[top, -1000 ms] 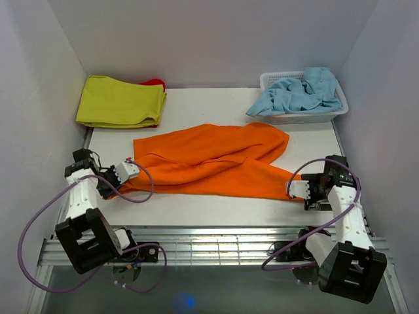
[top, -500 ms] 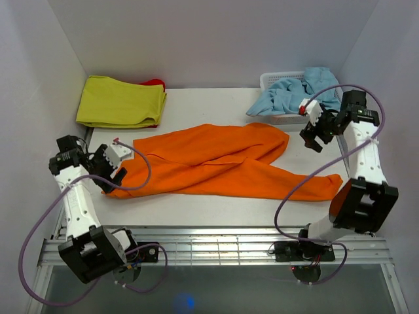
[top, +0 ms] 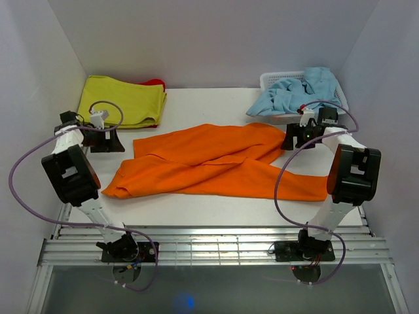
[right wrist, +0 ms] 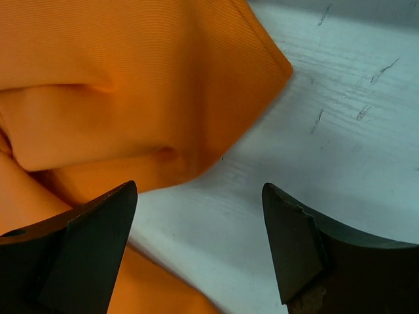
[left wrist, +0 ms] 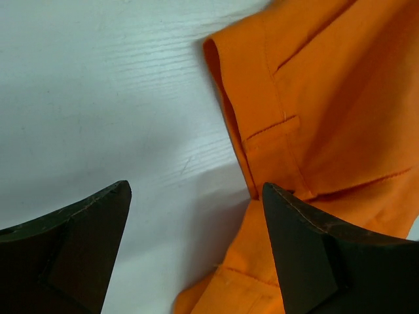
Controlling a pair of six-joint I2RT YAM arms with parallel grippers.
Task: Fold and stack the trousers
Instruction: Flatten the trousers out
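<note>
Now my left fingers (left wrist: 72,248) hang spread apart and empty at the left side of the tabletop (top: 216,104), just off the waistband corner of the orange trousers (top: 209,163). The trousers lie flat across the middle, legs reaching rightward. On the right, my right fingers (right wrist: 72,255) are also released, holding nothing, above a rounded fold at the trousers' far-right edge.

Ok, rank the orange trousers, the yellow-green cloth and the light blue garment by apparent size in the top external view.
1. trousers: clearly the largest.
2. yellow-green cloth and light blue garment: these look alike in area. The blue one is bunched up, so I won't rank them against each other.
</note>
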